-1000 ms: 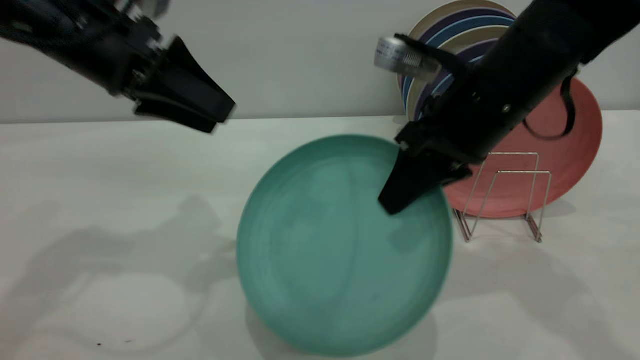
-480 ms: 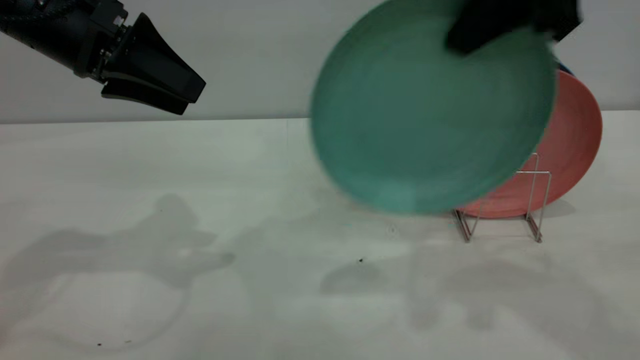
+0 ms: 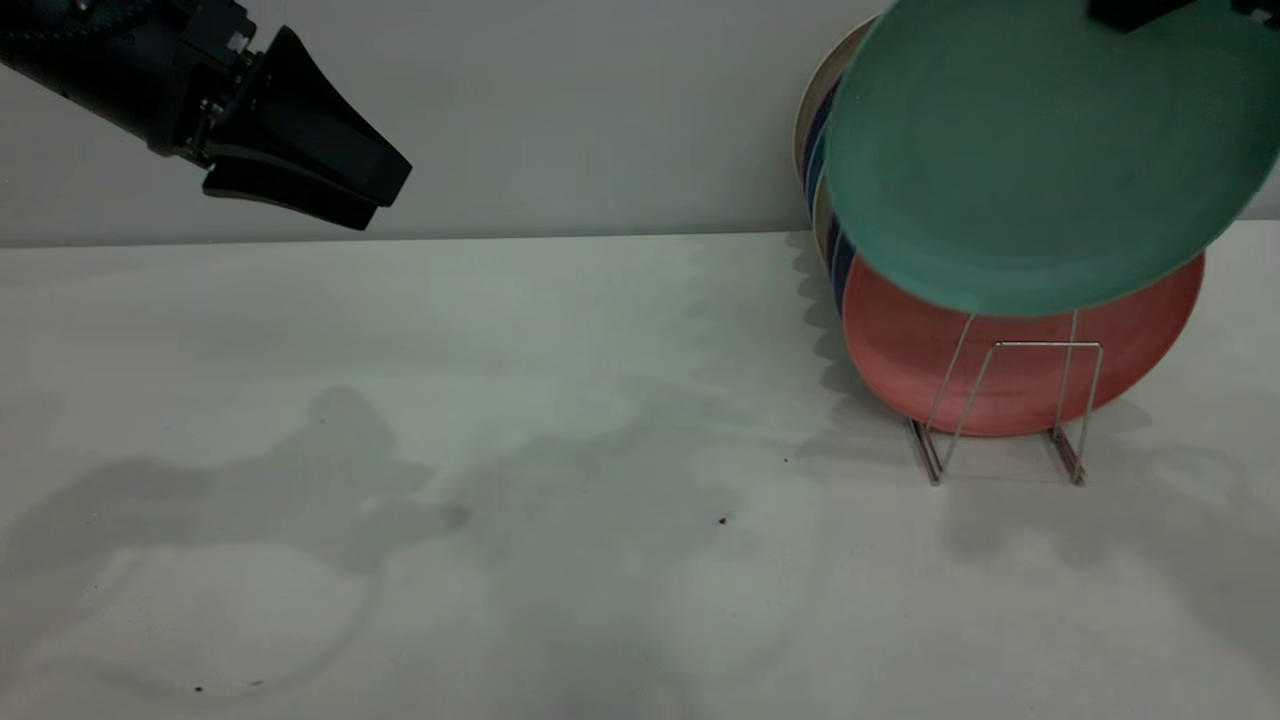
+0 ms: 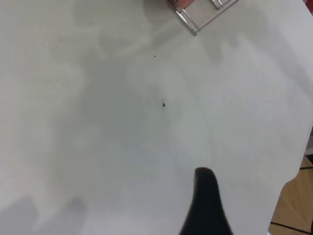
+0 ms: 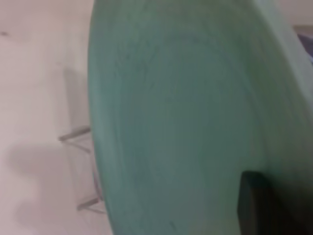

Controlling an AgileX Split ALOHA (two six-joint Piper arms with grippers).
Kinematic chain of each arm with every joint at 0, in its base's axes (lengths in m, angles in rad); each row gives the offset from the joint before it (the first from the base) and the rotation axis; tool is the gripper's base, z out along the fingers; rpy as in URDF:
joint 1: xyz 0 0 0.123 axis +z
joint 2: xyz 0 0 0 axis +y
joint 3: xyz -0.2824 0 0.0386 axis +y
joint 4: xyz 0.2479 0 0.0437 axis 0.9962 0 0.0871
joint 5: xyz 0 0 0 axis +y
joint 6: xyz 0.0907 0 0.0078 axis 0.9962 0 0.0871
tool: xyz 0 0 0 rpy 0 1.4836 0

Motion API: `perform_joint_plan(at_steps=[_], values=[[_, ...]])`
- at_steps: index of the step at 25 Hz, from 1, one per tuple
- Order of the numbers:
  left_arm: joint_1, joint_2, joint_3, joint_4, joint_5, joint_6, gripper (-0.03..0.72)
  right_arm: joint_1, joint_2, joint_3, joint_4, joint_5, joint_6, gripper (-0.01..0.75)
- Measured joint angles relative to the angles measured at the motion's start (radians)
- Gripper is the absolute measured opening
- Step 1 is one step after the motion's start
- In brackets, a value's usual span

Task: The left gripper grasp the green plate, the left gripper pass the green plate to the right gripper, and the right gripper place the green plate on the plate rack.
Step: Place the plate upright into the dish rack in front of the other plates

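**Green plate held high over the rack, last step still open**

Green plate (image 3: 1040, 160) hangs in the air above the far right corner of the tabletop, tilted with its face toward the outside camera, its lower rim just above the salmon-pink plate (image 3: 1010, 375) that stands in the plate rack (image 3: 1010, 400). The right gripper (image 3: 1135, 10) is barely in view at the top of the frame, pinching the plate's upper rim; in the right wrist view one dark finger (image 5: 259, 205) lies against the plate's face, and nothing else supports the plate. The left gripper (image 3: 385, 195) hovers over the far left part of the table (image 3: 500, 450), well apart from the plate, its fingers wide open and holding nothing.

Judging by how things stand, the grasp and the handover are done, since the plate is with the right arm alone. What remains is the placing. The rack's front wire loops look free, with the pink plate behind them and a stack of blue and cream plates (image 3: 822, 150) leaning farther back near the wall. The plate would need to come down edge-first into a free slot, without knocking the pink plate, before release.
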Motion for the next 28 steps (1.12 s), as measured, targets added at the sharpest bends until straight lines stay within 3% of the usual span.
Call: perform_joint_plan(at_steps=[8,28], values=[[0.000,0.000,0.000,0.000,-0.003,0.000,0.585,-0.025,0.060,0.000,0.096,-0.018,-0.106,0.100],[0.000,0.000,0.001,0.000,-0.007,0.000,0.584,-0.025,0.131,0.000,0.107,-0.033,-0.114,0.101]])
